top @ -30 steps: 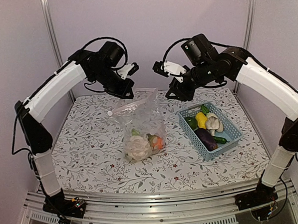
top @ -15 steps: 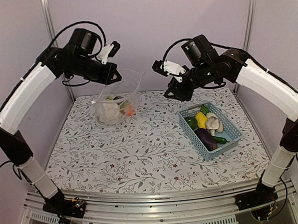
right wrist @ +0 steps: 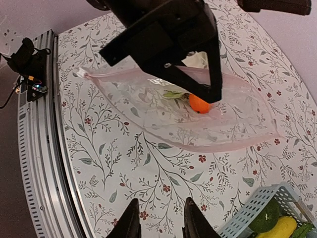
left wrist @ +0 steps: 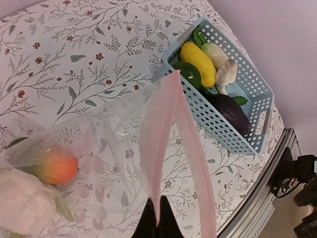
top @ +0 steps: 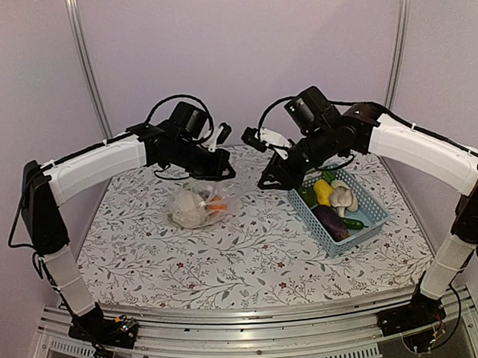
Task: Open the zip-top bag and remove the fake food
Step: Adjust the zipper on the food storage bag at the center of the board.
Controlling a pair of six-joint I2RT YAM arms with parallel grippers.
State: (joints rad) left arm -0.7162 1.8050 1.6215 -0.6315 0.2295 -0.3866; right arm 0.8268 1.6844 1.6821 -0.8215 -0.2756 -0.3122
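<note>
The clear zip-top bag lies low on the flowered table, left of centre. My left gripper is shut on its pink zip rim, which stands up from the fingertips. Fake food still inside the bag: an orange piece and a white cauliflower. My right gripper hovers just right of the bag's mouth, open, with nothing between its fingers. From the right wrist, the bag's mouth gapes under the left gripper, showing the orange piece.
The light-blue slotted basket stands at the right with a yellow piece, a dark eggplant, green pieces and a white mushroom inside. A metal rail runs along the table's near edge.
My left arm swung the bag up to the left, then brought it down left of centre. My right gripper came lower toward the bag, its jaws narrower.
</note>
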